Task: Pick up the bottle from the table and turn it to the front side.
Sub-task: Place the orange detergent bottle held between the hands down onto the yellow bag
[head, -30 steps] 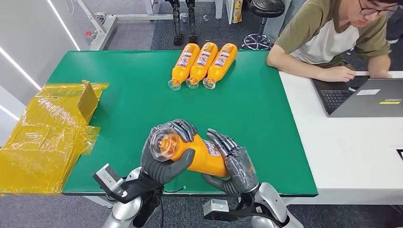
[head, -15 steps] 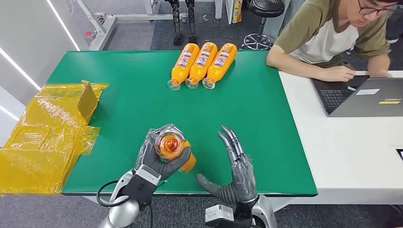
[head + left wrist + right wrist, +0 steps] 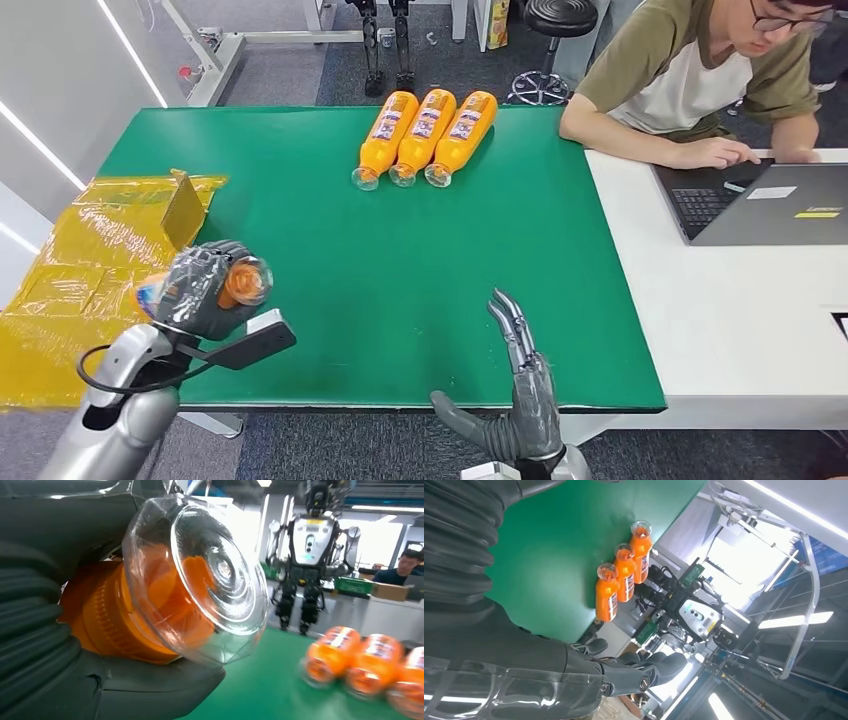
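Gripped orange plastic bottle with clear domed cap [image 3: 236, 281] in left hand [image 3: 200, 288], fingers wrapped round the body, held off the near-left corner of the green tabletop [image 3: 330, 260], over the yellow film-wrapped cardboard [image 3: 70, 290]. Cap pointed toward the table's right side; label mostly hidden by fingers, so front side not confirmed. Right hand [image 3: 520, 390] sat at the near edge, fingers spread, grasping nothing. Three more orange bottles [image 3: 425, 135] lay side by side at the far edge, labels up. Advice for the turn: roll about the bottle's long axis, grip kept firm on the body, label checked against those three, right hand brought in for support if regrip needed.
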`<state>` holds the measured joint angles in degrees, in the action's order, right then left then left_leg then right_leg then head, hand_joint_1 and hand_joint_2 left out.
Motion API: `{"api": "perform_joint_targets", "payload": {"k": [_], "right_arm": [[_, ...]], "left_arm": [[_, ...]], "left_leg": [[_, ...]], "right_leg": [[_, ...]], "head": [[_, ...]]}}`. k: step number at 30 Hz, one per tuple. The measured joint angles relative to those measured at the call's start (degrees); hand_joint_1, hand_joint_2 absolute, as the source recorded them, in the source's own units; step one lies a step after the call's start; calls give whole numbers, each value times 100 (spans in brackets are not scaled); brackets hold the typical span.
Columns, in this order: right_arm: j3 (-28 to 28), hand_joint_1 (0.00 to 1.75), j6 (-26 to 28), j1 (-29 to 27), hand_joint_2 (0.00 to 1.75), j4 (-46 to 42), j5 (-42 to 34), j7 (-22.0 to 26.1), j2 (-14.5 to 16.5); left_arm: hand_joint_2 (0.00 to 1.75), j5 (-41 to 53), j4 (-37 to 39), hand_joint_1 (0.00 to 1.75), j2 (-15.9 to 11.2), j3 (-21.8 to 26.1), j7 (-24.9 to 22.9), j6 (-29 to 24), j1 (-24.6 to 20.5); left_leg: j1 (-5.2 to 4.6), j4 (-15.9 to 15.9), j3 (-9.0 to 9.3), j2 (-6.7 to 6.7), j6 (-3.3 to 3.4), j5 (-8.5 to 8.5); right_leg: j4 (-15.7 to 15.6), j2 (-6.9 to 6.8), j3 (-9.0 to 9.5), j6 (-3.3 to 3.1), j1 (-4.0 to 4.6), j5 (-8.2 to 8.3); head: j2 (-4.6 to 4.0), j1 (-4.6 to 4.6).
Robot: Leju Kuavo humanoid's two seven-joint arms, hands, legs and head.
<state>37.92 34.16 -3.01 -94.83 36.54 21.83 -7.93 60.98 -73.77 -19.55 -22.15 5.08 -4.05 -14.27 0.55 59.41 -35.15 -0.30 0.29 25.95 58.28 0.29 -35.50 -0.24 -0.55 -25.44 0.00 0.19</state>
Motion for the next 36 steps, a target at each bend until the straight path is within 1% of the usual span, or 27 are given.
{"api": "perform_joint_targets", "payload": {"k": [2,5,7,10,12,13,16,19,22,27,28,31,32,36], "right_arm": [[-29,0,-89,2,175,-31,-131,66,0],[-63,0,-209,31,175,-41,-271,169,2],[-69,0,-260,72,175,-29,-328,233,12],[-69,0,-284,137,175,15,-358,301,58],[-69,0,-278,185,175,45,-358,322,104],[-69,0,-274,213,175,59,-361,327,128],[-68,0,-282,316,175,97,-381,292,190],[-68,0,-310,462,175,140,-417,246,243],[-68,0,-314,578,175,197,-439,237,274],[-67,0,-297,633,175,257,-366,194,311],[-67,0,-297,632,175,260,-326,180,330],[-68,0,-316,633,175,262,-238,154,380],[-70,0,-326,634,175,263,-227,145,393],[-86,0,-375,647,175,296,-217,135,433]], "left_arm": [[175,316,44,175,-352,-20,-94,178,-179],[175,782,220,175,-703,-171,-114,552,-460],[175,1000,461,175,-837,-357,-82,672,-653],[175,1226,1057,175,-870,-674,15,688,-991],[175,1296,1648,175,-795,-908,155,670,-1286],[175,1322,1990,175,-717,-1025,227,663,-1453],[175,1402,2981,175,-407,-1358,469,709,-1913],[175,1407,3778,175,-115,-1650,838,895,-2290],[175,1333,4344,175,131,-1836,1049,988,-2525],[175,1211,4922,175,475,-1957,983,1041,-2724],[175,1181,4995,137,530,-1959,940,1041,-2742],[175,1090,5158,6,667,-1959,782,962,-2769],[175,1059,5203,0,706,-1959,719,919,-2763],[175,943,5347,0,848,-1959,519,792,-2700]], "left_leg": [[1,0,0,4,-1,-1],[1,0,0,1,-3,-3],[1,0,0,2,-5,-3],[0,1,0,3,-5,-4],[-1,2,1,2,-6,-5],[-2,3,0,2,-7,-6],[-2,3,0,2,-10,-8],[-2,3,0,5,-11,-9],[-5,4,-1,7,-12,-8],[-8,2,-1,5,-15,-6],[-8,2,-1,6,-17,-5],[-7,0,1,6,-19,-5],[-7,0,1,6,-20,-5],[-6,0,0,6,-21,-6]], "right_leg": [[0,3,-2,-3,1,2],[0,2,-2,-3,1,3],[-1,2,-2,-5,1,4],[-1,2,-2,-7,1,6],[-1,2,-3,-8,1,7],[-1,1,-3,-8,1,8],[0,2,-2,-12,1,13],[0,8,-4,-12,1,15],[-1,12,-5,-12,1,15],[0,11,-7,-13,2,14],[0,11,-7,-13,2,14],[1,12,-6,-13,2,14],[1,11,-6,-14,3,14],[2,10,-5,-14,5,14]], "head": [[0,-1],[0,0],[0,1],[0,1],[0,0],[0,0],[0,1],[0,1],[0,2],[0,1],[0,1],[0,1],[0,1],[0,2]]}}
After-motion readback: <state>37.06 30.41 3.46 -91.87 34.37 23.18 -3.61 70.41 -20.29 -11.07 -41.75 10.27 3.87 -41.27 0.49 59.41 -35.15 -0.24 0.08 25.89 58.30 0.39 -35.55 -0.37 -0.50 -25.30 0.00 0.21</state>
